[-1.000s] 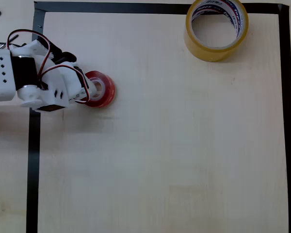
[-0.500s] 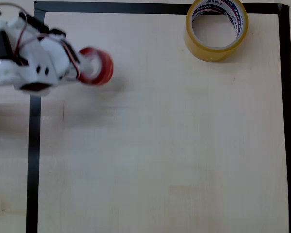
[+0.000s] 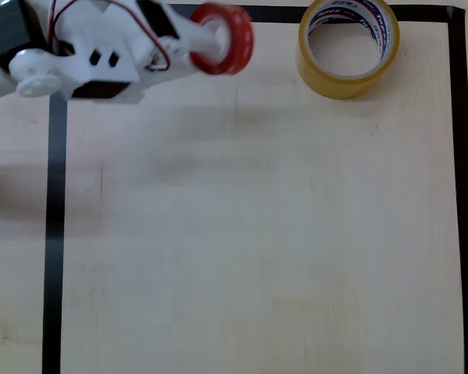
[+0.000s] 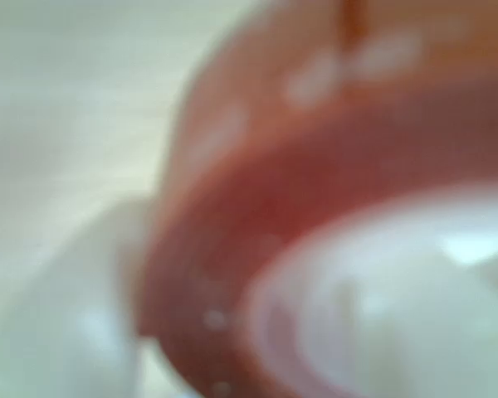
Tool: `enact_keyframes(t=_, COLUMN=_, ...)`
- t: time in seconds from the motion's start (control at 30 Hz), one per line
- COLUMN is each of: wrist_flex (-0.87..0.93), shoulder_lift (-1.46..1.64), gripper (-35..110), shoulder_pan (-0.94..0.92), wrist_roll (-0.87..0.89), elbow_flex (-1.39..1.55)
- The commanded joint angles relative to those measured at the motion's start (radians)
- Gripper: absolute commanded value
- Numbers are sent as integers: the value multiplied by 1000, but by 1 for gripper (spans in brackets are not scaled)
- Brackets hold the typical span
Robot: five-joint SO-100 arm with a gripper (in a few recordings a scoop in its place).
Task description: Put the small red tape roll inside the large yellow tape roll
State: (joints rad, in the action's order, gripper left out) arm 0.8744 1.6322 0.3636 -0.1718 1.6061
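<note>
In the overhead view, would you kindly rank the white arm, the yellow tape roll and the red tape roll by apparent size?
1. White arm, largest, though cut off by the frame edge.
2. Large yellow tape roll.
3. Small red tape roll, smallest; it is lifted in the pincer, so it looks somewhat bigger than it would on the table.

I'm looking straight down on the table [image 3: 257,234] from overhead; my wrist camera is sitting blurred against the red roll [image 4: 257,207], which both views share [image 3: 222,29].

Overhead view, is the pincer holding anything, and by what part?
Yes: the pincer holds the small red tape roll by its left rim, one finger through its core.
</note>
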Motion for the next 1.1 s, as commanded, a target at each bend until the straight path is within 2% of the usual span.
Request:
enact_keyframes(t=0.0, wrist_flex=-46, shoulder_lift=-34, gripper=0, shoulder_pan=12, wrist_roll=28, elbow_flex=-196)
enact_keyframes(t=0.43, wrist_flex=-270, shoulder_lift=-239, gripper=0, shoulder_pan=28, wrist_roll=29, elbow_flex=-295)
enact_keyframes(t=0.83, wrist_flex=-288, shoulder_lift=-525, gripper=0, shoulder_pan=12, wrist_roll=20, elbow_flex=-624)
enact_keyframes(t=1.07, wrist_flex=-225, shoulder_lift=-724, gripper=0, shoulder_pan=-15, wrist_roll=20, elbow_flex=-925)
